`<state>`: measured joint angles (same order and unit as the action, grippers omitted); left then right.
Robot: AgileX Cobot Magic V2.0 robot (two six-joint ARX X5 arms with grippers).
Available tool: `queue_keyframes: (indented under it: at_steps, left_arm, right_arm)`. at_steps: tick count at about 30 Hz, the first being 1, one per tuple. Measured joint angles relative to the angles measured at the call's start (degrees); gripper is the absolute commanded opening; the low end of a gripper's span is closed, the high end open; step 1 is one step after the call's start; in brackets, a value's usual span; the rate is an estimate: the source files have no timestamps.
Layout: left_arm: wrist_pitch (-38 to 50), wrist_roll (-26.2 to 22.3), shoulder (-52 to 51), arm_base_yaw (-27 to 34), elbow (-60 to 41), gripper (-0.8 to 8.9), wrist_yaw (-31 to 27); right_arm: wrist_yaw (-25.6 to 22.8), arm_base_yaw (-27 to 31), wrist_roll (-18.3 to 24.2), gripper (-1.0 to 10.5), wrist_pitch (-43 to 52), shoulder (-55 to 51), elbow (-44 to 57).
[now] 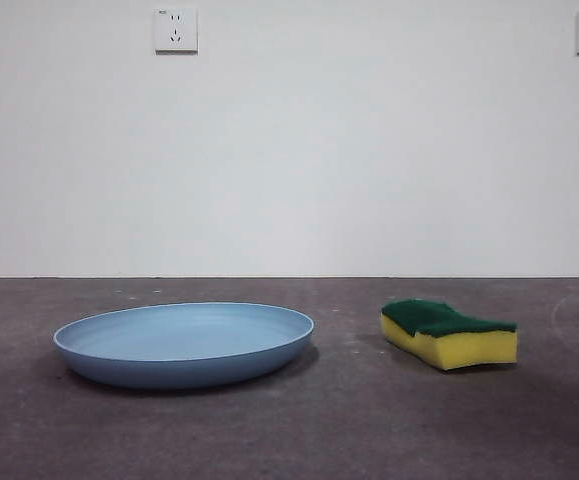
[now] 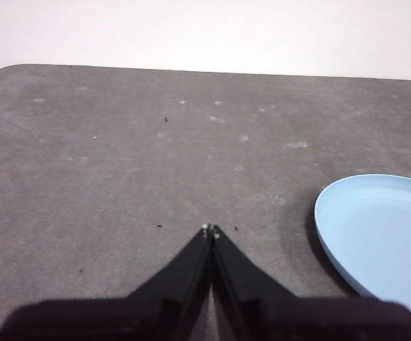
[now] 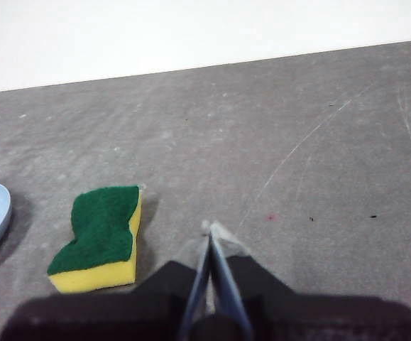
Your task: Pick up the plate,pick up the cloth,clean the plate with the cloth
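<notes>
Sponge point(image 3: 100, 238) beside closed right end effector point(image 3: 210, 229), apart.

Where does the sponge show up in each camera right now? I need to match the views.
Front view: the sponge lies on the table, green side up, right of the plate.
Left wrist view: not in it; only the plate's rim shows.
Right wrist view: sponge beside the right gripper.
Shared landmark: the plate.

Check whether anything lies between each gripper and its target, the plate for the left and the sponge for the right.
Nothing visible does. Only bare table lies between the shut left gripper and the plate, and between the shut right gripper and the sponge. In the front view the two sit apart, neither touching.
</notes>
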<state>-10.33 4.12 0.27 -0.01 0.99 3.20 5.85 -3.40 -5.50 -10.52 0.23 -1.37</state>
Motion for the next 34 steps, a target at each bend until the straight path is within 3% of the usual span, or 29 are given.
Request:
queue_keyframes:
  at_steps: [4,11,16,22,30,34]
  left_arm:
    - [0.2,0.2,0.0,0.0,0.0,-0.05,0.2]
    - [-0.1,4.9,0.2,0.0,0.6,-0.06,1.8]
    - [-3.0,6.2,3.3,0.0,5.7,-0.06,2.9]
    - [-4.7,6.5,10.3,0.0,13.9,-0.06,5.6]
    - [-8.7,6.1,23.3,0.0,27.1,-0.06,12.0]
    - [-11.5,4.7,30.4,0.0,32.5,-0.06,17.4]
  right_arm:
    - [0.0,0.0,-1.4,0.0,0.0,0.0,0.0]
    - [0.1,0.0,-10.1,-0.1,-0.4,1.2,-0.9]
    - [0.2,0.0,-12.5,-0.1,-0.7,6.4,-6.5]
    - [0.7,0.0,-13.0,-0.1,-3.3,17.6,-17.2]
    - [12.1,0.0,-11.1,-0.1,-7.8,34.8,-33.2]
    - [15.2,0.0,-8.2,-0.1,-13.2,42.4,-39.8]
